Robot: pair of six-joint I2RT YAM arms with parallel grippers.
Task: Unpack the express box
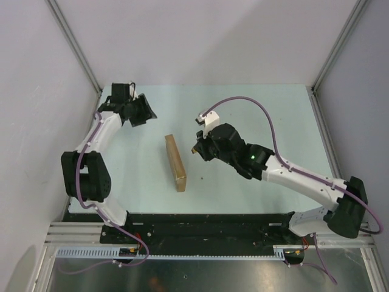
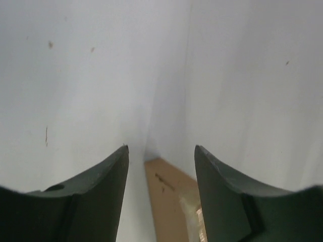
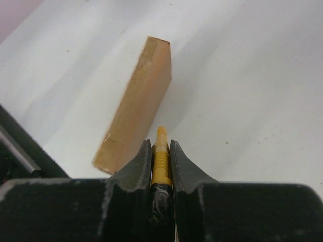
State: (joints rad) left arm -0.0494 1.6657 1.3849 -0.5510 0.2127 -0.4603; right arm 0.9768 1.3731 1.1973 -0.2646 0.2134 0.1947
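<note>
Brown cardboard, apparently sealed: the box [image 1: 175, 162] sits mid-desk, nothing taken out yet. Your right gripper [image 3: 161, 144] is clamped on the yellow knife [image 3: 161, 162], its tip near the box. Your left gripper [image 1: 144, 111] hangs spread wide by the far left corner. Cutting, opening and emptying remain.

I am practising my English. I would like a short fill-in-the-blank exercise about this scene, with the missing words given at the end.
1. The tool clamped in the right end effector is ____ in colour.
2. The left end effector is ____ and holds nothing.
3. In the top view, the express box lies ____ the two end effectors.

Missing words: yellow; open; between.
</note>
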